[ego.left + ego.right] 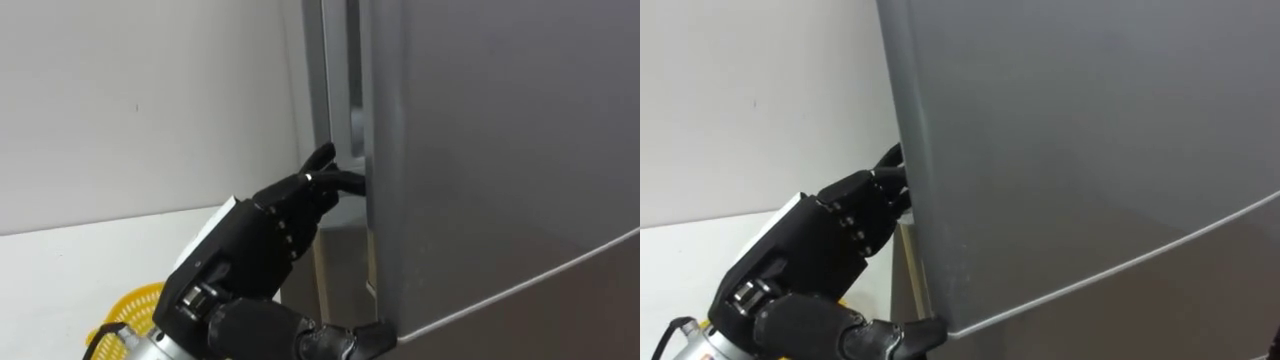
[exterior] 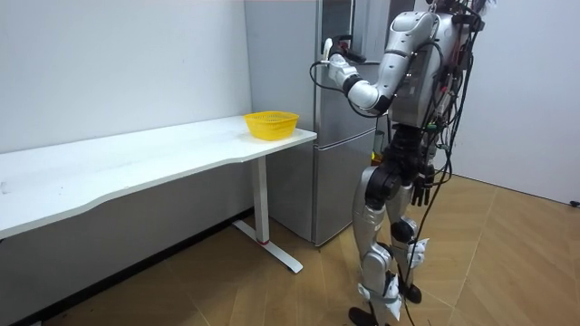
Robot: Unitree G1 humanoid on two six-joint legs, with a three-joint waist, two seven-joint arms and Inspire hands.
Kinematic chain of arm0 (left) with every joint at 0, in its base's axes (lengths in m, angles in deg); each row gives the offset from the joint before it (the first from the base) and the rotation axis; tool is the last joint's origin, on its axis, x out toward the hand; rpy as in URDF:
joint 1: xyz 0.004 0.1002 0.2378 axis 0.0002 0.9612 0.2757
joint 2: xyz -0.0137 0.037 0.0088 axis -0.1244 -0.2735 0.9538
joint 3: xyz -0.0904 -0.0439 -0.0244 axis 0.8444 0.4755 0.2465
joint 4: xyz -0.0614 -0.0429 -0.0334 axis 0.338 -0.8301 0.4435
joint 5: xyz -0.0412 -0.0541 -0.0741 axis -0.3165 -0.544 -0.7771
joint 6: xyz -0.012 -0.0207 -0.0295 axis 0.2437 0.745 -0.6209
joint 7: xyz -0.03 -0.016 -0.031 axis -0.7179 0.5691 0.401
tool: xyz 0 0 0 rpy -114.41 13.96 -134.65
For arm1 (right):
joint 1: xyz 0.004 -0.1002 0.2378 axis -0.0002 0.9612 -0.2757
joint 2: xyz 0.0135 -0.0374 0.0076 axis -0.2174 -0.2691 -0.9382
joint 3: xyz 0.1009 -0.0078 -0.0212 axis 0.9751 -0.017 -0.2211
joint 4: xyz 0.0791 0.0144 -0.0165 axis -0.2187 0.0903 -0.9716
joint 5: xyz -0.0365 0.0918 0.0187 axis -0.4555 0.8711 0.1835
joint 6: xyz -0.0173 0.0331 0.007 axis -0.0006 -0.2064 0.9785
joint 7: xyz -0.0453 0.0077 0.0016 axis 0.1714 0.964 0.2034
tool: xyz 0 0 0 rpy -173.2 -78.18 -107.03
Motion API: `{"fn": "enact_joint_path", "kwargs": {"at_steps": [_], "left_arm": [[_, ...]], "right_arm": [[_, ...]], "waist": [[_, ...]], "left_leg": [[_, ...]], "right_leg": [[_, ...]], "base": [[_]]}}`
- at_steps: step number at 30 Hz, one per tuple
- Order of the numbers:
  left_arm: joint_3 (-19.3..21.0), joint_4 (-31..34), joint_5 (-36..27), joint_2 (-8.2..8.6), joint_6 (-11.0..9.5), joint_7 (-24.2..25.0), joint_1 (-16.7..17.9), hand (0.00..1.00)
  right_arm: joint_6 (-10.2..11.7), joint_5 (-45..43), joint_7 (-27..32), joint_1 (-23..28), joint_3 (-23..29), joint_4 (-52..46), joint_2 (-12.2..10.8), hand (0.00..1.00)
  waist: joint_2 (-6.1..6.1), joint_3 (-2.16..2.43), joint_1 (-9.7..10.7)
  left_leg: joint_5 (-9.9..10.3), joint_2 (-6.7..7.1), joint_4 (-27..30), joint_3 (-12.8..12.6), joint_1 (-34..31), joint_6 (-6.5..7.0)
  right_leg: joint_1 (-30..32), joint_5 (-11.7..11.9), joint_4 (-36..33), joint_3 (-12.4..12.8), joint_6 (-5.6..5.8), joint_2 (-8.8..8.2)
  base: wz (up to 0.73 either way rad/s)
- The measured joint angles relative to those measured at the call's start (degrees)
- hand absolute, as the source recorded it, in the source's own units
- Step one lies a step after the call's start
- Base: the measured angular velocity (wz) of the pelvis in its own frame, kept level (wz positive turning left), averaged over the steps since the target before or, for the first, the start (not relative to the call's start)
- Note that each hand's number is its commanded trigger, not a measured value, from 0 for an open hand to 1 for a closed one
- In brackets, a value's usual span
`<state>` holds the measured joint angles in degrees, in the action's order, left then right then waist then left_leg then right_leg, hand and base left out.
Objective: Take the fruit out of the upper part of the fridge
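Your left hand [image 1: 265, 235] is up at the hinge-free edge of the upper fridge door [image 1: 500, 150], back of the hand toward the camera. Its fingers [image 1: 335, 182] reach into the narrow gap between that edge and the fridge body, and their tips are hidden behind the door, so you cannot tell whether they are hooked round it or just laid against it. One finger sticks up just above the others, apart from the door.

The upper door fills most of your view. A pale seam separates it from the lower door [image 1: 560, 320] beneath.

Below the forearm lies the white table [image 1: 90, 260] with the yellow basket [image 1: 135, 305] on its end nearest the fridge [image 2: 340, 172]. In the room view the robot stands upright, close in front of the fridge, right hand [image 2: 420, 192] hanging beside its thigh.
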<state>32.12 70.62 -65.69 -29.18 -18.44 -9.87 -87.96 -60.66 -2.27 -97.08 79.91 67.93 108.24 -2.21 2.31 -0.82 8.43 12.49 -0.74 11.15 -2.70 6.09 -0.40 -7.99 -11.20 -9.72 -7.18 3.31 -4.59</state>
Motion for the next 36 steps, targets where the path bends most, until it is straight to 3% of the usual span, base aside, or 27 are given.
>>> {"fn": "enact_joint_path", "kwargs": {"at_steps": [1, 8, 14, 16, 19, 27, 36], "left_arm": [[-0.18, 0.00, 0.09, -0.08, 0.00, 0.28, -0.60, 0.00], [-1.76, 0.02, -2.09, -0.45, 0.06, 2.13, -2.27, 0.00], [-4.18, 0.13, -4.56, -0.70, 0.07, 4.88, -4.18, 0.00], [-5.83, 0.53, -4.73, -0.11, 0.07, 5.57, -4.83, 0.00], [-8.26, 0.86, -4.34, 0.50, 0.23, 6.29, -6.25, 0.00], [-11.78, 1.06, -4.24, 1.11, 1.46, 10.07, -8.99, 0.00], [-13.37, 1.06, -4.29, 1.23, 1.48, 10.00, -9.40, 0.00]], "right_arm": [[0.00, 0.00, 0.00, -0.19, -0.01, 0.21, -0.01, 0.00], [-0.59, -0.40, 0.34, -0.86, 0.00, 0.64, 0.03, 0.00], [-0.68, -1.62, -0.47, -1.16, 0.00, 0.58, 0.06, 0.00], [-0.72, -1.84, -0.56, -1.17, -0.03, 0.56, 0.05, 0.00], [-0.66, -1.85, -0.33, -1.22, -0.15, 0.39, 0.04, 0.00], [-0.49, -1.80, 0.53, -1.20, -0.28, 0.35, 0.04, 0.00], [-0.43, -1.79, 1.70, -1.31, -0.31, -0.05, 0.06, 0.00]], "waist": [[0.34, 0.31, 0.04], [0.06, 0.40, 0.67], [1.39, 0.35, 1.01], [1.53, 0.14, 1.53], [2.07, 0.44, 2.70], [1.33, 0.02, 3.75], [1.18, 0.06, 3.94]], "left_leg": [[0.01, 0.02, 0.38, 0.13, -0.53, 0.01], [0.03, 0.11, 0.57, -0.04, -0.97, 0.05], [0.03, 0.08, 0.47, -0.10, -0.83, 0.07], [0.02, 0.04, 0.09, -0.27, -0.53, 0.08], [0.02, 0.01, -0.10, -0.56, -0.35, 0.08], [0.00, -0.30, -0.38, -2.40, 0.59, 0.07], [0.00, -0.43, -0.41, -3.07, 0.45, 0.07]], "right_leg": [[0.37, 0.01, -0.04, 0.11, -0.02, 0.00], [0.97, 0.24, -0.07, 0.63, 0.00, 0.00], [0.89, 0.42, -0.11, 0.65, -0.04, 0.00], [0.63, 0.42, -0.14, 0.84, -0.04, 0.03], [0.68, 0.41, -0.12, 1.13, -0.03, 0.08], [1.43, 0.41, -0.07, 2.92, -0.05, 0.40], [1.91, 0.46, -0.07, 3.47, -0.12, 0.50]], "base": [[0.05], [-0.01], [0.00], [-0.04], [-0.05], [-0.13], [-0.03]]}}
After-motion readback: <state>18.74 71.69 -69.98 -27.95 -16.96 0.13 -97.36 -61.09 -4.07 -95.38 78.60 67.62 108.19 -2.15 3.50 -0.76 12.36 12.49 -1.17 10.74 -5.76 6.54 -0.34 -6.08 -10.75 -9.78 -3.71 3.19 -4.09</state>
